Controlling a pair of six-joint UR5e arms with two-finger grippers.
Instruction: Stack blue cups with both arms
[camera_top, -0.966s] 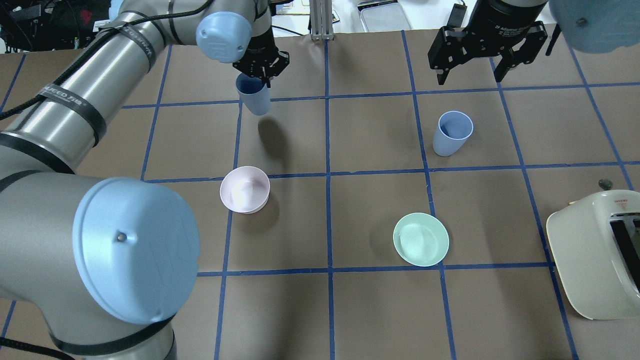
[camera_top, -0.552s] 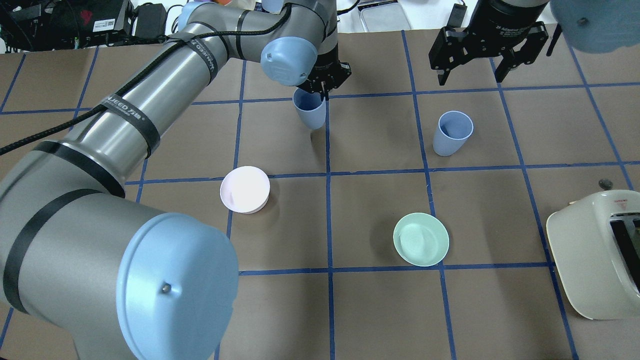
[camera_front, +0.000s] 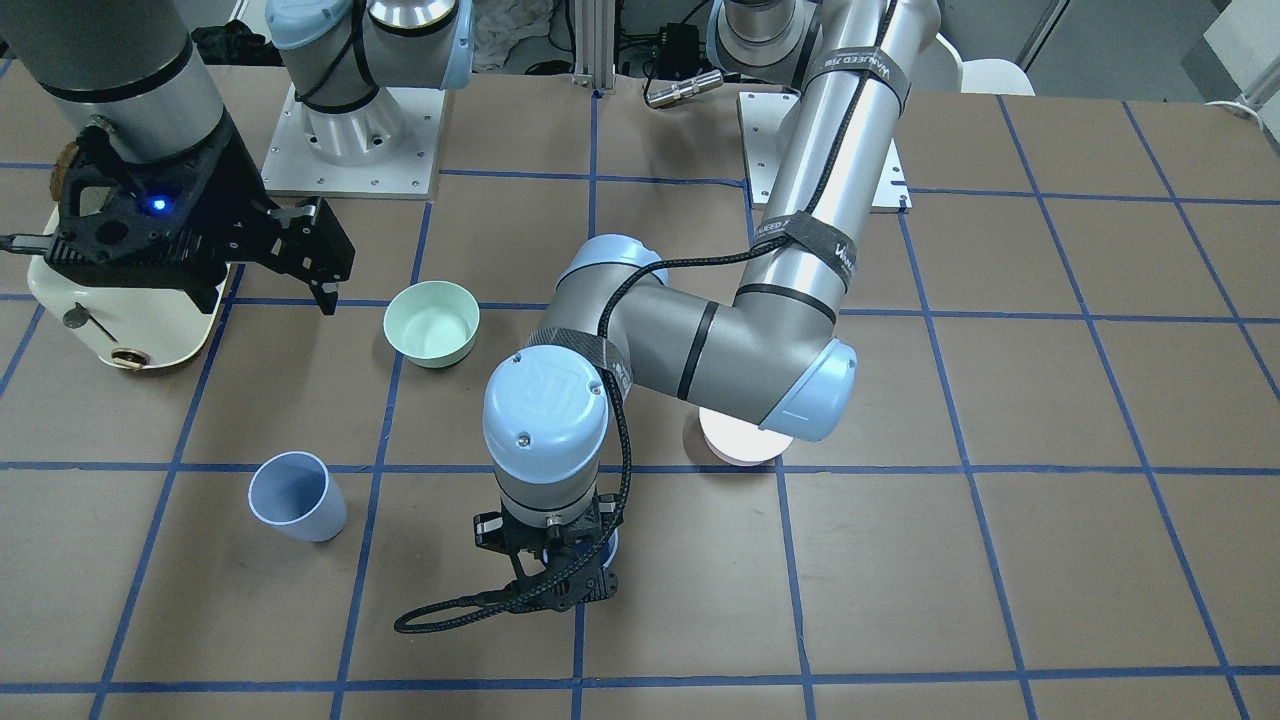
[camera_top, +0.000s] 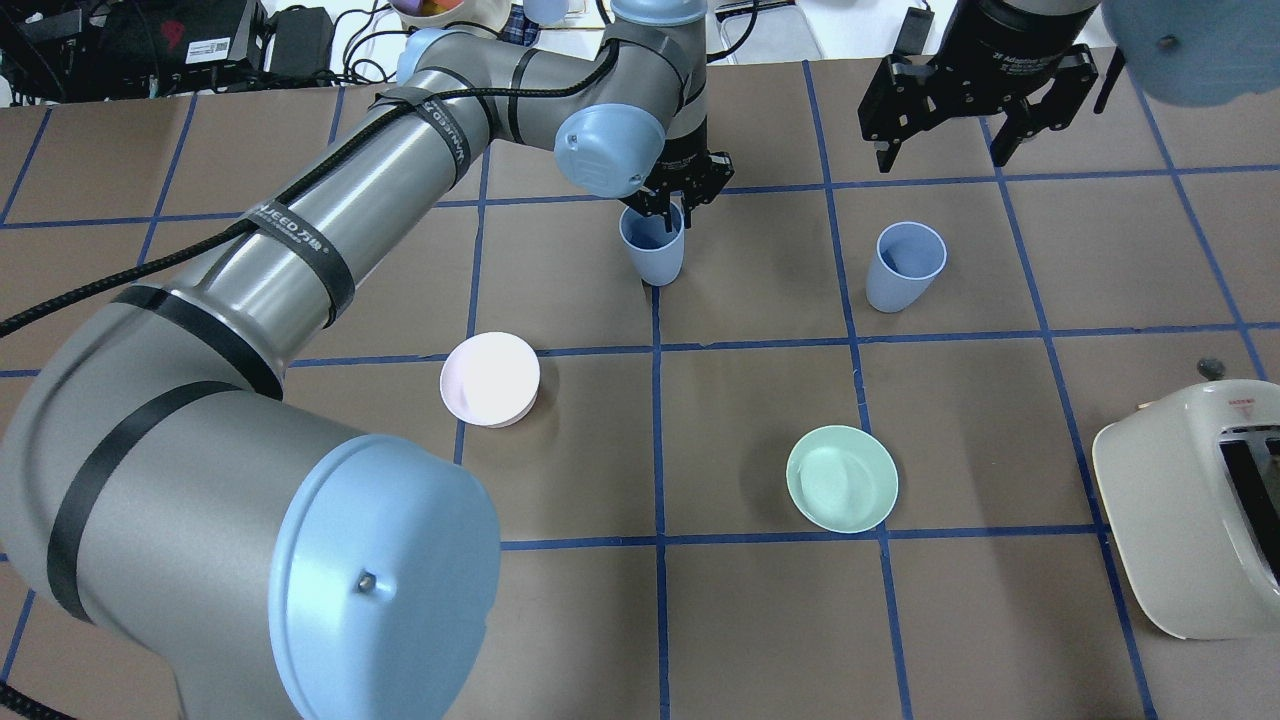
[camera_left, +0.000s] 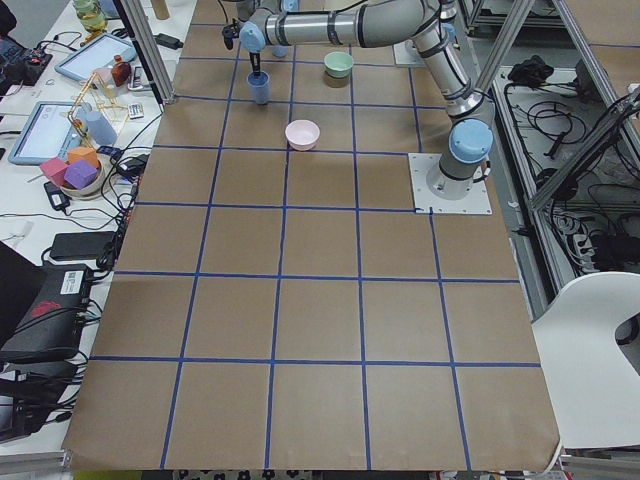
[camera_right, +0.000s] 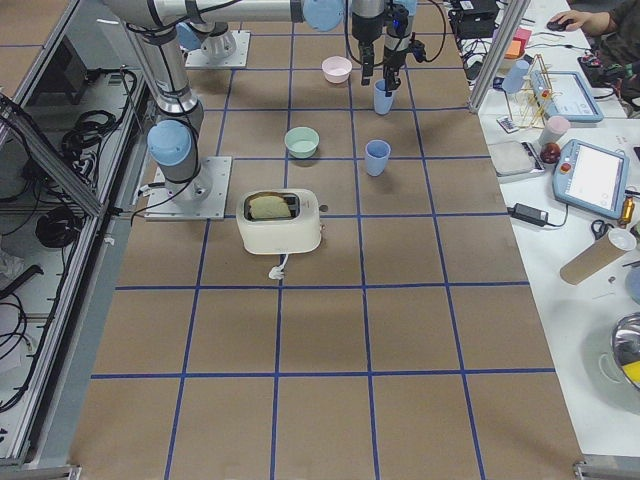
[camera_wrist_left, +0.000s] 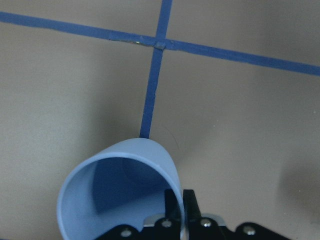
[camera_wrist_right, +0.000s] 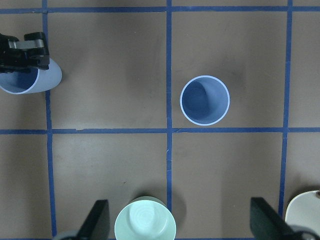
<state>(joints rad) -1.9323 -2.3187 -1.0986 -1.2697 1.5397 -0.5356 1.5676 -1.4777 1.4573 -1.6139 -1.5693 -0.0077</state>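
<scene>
My left gripper (camera_top: 668, 205) is opening at the rim of one blue cup (camera_top: 652, 248). It is letting go of the cup, which stands upright on the table's centre blue line. The left wrist view shows one finger inside the cup (camera_wrist_left: 115, 195) and one outside. The second blue cup (camera_top: 905, 265) stands upright and free to the right, also seen in the front view (camera_front: 295, 497) and right wrist view (camera_wrist_right: 204, 100). My right gripper (camera_top: 940, 150) is open and empty, hovering high beyond that cup.
A pale pink bowl (camera_top: 490, 380) sits near the left arm's side and a mint-green bowl (camera_top: 842, 478) sits nearer the robot, on the right. A cream toaster (camera_top: 1190, 510) stands at the right edge. Blue tape lines grid the brown table.
My left arm has carried its blue cup to the right, from the left grid square to the centre line, nearer the standing cup. The right arm has not moved.
</scene>
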